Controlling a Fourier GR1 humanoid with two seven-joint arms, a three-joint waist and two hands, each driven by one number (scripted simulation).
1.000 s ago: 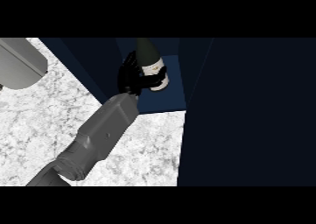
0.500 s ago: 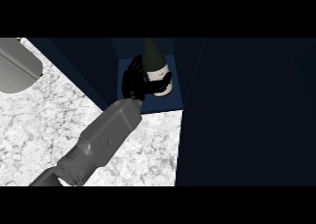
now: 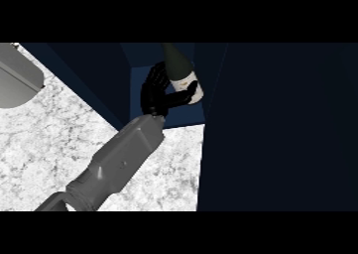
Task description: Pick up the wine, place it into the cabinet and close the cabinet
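Note:
The wine bottle (image 3: 178, 65) is dark with a white label and stands tilted inside the open dark-blue cabinet (image 3: 183, 117), near its right wall. My left hand (image 3: 153, 96) is at the bottle's left side, fingers curled round its lower body and label. The grey forearm comes in from the lower left across the counter. The hand hides the bottle's base, so I cannot tell whether it rests on the cabinet floor. My right hand does not show.
A large dark cabinet door (image 3: 284, 129) fills the right side of the view, standing open. The speckled white counter (image 3: 49, 144) lies left of it. A grey rounded object (image 3: 12, 74) sits at the upper left edge.
The left hand and the bottle have edged slightly to the right inside the cabinet. The grey object has slid a little toward the left edge of the view.

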